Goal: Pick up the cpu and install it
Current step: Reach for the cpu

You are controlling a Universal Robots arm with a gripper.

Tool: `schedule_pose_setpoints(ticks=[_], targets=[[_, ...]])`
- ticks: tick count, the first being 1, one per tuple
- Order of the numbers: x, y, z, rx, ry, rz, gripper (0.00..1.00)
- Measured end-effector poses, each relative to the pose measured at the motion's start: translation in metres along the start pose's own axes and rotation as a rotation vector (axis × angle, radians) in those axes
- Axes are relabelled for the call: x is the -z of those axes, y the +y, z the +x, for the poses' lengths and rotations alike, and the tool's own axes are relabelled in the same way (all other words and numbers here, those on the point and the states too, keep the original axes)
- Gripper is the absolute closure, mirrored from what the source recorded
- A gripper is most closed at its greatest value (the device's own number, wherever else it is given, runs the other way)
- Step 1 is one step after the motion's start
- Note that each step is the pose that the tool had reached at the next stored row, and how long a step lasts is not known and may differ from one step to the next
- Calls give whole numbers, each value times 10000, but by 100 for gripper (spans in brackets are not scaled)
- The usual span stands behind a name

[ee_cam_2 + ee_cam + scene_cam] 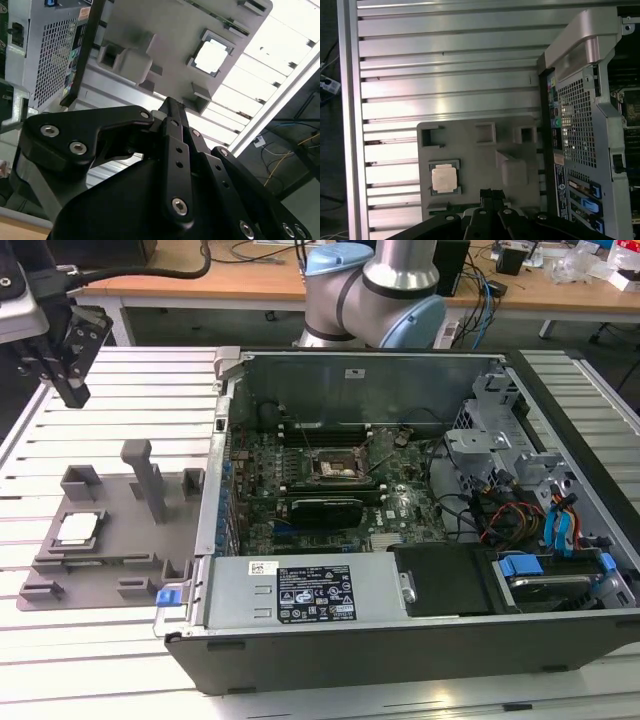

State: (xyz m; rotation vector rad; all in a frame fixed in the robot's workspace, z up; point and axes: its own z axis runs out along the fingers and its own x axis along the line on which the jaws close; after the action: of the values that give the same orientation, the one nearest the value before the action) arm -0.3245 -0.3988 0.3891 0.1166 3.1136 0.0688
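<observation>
The gripper hangs above the slatted metal table at the exterior view's far left, well clear of everything, with its black fingers drawn together and nothing held between them; both wrist views show the tips meeting in a narrow point. The cpu lies flat, silvery top up, in a square pocket of the grey fixture tray, below the gripper and not touched by it; in the first wrist view the cpu sits just beside the fingertips' line of sight, apart from them. On the tray, a tall upright post and several low blocks stand between the chip and the open computer case. The case's raised side wall borders the tray. Inside, the black-framed socket sits open on the motherboard, with a dark card just in front of it, a labelled silver power supply nearer the camera, and loose cables to the exterior view's right
</observation>
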Motion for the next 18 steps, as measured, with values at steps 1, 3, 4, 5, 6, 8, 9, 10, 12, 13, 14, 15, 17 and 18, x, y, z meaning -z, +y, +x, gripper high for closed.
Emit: schedule_pose_setpoints(ticks=[1, 3, 4, 5, 6, 8, 9, 10, 12, 13, 14, 15, 17, 18], targets=[[-1, -3, 32, 0, -1, -1, 89], [-2, -4, 48, 1, -1, 0, 89], [-3, -5, 61, 0, -1, -1, 89], [-3, -6, 77, 0, 0, 0, 89], [-3, -7, 90, 0, -1, 0, 89], [-3, -9, 116, 1, 0, 0, 89], [-3, -10, 132, 1, 0, 0, 89], [-3, -13, 162, 1, 0, 0, 89], [-2, -17, 215, 1, 0, 0, 89], [-2, -18, 232, 1, 1, 0, 89], [-2, -20, 255, 1, -1, 0, 89], [-2, -21, 270, 0, 0, 0, 89], [-5, -34, 318, 0, 0, 0, 89], [-5, -37, 338, 0, 0, 0, 89]])
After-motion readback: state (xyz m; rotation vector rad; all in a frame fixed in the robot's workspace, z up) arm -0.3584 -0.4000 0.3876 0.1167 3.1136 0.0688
